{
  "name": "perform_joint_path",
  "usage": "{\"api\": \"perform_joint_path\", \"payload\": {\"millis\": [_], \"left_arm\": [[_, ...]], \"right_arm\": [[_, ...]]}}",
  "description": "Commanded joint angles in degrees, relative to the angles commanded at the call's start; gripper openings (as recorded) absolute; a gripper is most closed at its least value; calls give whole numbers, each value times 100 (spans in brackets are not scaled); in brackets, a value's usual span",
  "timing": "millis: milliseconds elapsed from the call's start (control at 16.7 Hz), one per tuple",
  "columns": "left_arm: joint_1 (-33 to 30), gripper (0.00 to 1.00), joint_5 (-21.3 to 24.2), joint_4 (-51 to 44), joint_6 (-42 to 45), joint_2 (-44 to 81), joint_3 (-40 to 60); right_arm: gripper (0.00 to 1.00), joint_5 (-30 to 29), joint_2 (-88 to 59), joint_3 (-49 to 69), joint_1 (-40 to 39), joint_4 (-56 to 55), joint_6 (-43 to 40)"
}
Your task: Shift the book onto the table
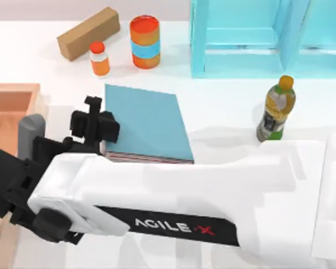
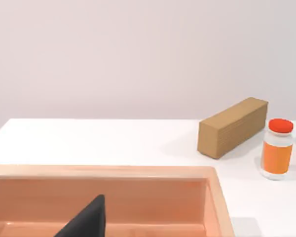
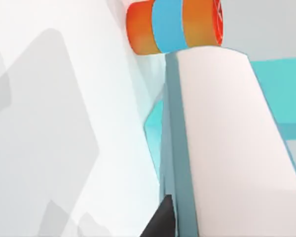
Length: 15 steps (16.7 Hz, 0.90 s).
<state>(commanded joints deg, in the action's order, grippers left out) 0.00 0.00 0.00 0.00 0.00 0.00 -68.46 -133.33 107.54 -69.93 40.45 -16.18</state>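
The light blue book [image 1: 145,120] is held up above the white table [image 1: 224,112], left of centre, its white and reddish page edges facing the front. My right arm reaches across the front of the table, and my right gripper [image 1: 95,126] sits at the book's left edge. In the right wrist view a dark fingertip [image 3: 160,222] presses against the teal cover beside the white page edge [image 3: 227,148], so the gripper looks shut on the book. My left gripper [image 2: 91,222] hangs parked over the wooden tray [image 2: 138,173].
The orange-brown tray [image 1: 11,92] fills the left side. A cardboard box [image 1: 88,32], a small orange bottle [image 1: 99,59] and an orange-blue can [image 1: 144,41] stand at the back. The light blue shelf unit [image 1: 241,39] is at the back right, with a green-yellow bottle [image 1: 277,109] before it.
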Motion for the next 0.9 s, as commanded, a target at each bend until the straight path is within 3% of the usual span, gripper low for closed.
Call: {"api": "perform_joint_path", "payload": {"millis": [240, 900], "left_arm": [[0, 100, 0, 0, 0, 0, 0], [0, 100, 0, 0, 0, 0, 0]], "right_arm": [[0, -550, -585, 293, -539, 267, -373], [0, -586, -672, 459, -612, 544, -199]]}}
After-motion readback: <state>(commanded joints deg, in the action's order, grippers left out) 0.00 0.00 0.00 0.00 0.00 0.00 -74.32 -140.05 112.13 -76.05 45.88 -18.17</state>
